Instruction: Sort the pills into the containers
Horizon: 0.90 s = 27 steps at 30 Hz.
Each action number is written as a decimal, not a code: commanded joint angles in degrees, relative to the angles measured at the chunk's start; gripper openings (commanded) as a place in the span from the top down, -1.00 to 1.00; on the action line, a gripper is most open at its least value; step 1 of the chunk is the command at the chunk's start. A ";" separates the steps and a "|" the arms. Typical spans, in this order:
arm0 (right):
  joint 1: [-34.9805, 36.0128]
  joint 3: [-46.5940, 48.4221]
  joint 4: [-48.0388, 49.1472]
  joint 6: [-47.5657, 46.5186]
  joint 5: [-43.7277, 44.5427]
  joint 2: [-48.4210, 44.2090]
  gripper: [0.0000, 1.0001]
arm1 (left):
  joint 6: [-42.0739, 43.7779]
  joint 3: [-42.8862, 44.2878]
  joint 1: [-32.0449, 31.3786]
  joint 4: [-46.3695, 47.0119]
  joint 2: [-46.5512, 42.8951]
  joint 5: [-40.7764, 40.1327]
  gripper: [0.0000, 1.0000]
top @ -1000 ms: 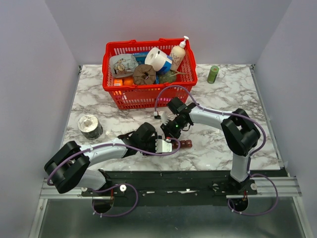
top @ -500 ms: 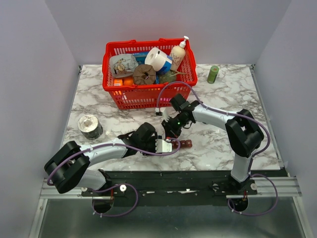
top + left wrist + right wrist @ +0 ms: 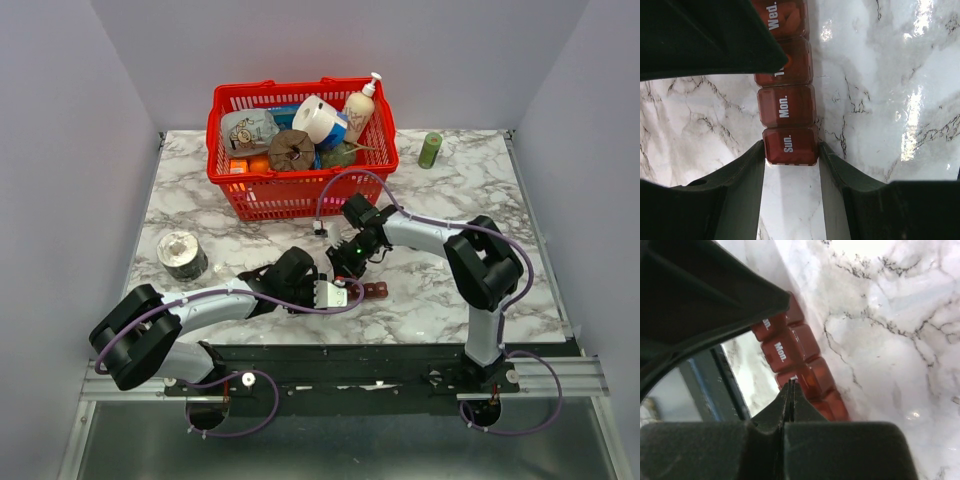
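The containers are one dark red-brown strip of lidded compartments marked Sun., Mon. and Wed., lying on the marble near the front edge. My left gripper is shut on the strip's Sun. end, one finger on each side. My right gripper is shut with nothing between its fingers. Its tips rest on the lid of the compartment after Mon.. From above, the right gripper points down just behind the left gripper. The pills are hidden, apart from faint orange shapes under the Wed. lid and the one before it.
A red mesh basket full of household items stands at the back. At the back right is a small green cylinder, and a grey roll lies to the left. A small white thing is fixed to the right gripper.
The right arm has shifted slightly over the strip, its wrist dipping toward the compartments. The left arm and the strip have not moved.
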 commanded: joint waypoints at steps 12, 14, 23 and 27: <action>-0.16 0.85 -0.86 -3.13 -6.64 -5.39 0.99 | 0.02 0.14 -0.29 -0.33 0.39 0.42 0.22; -0.16 0.41 -0.94 -3.22 -7.34 -6.63 0.99 | 0.02 0.05 -0.29 -0.33 0.48 0.42 0.22; -0.07 -0.82 -1.12 -0.85 -2.08 -0.15 0.99 | -0.06 0.14 -0.29 -0.42 0.74 0.42 0.22; 0.02 1.19 -2.17 0.91 4.42 4.95 0.99 | -0.07 0.14 -0.29 -0.42 0.48 0.33 0.22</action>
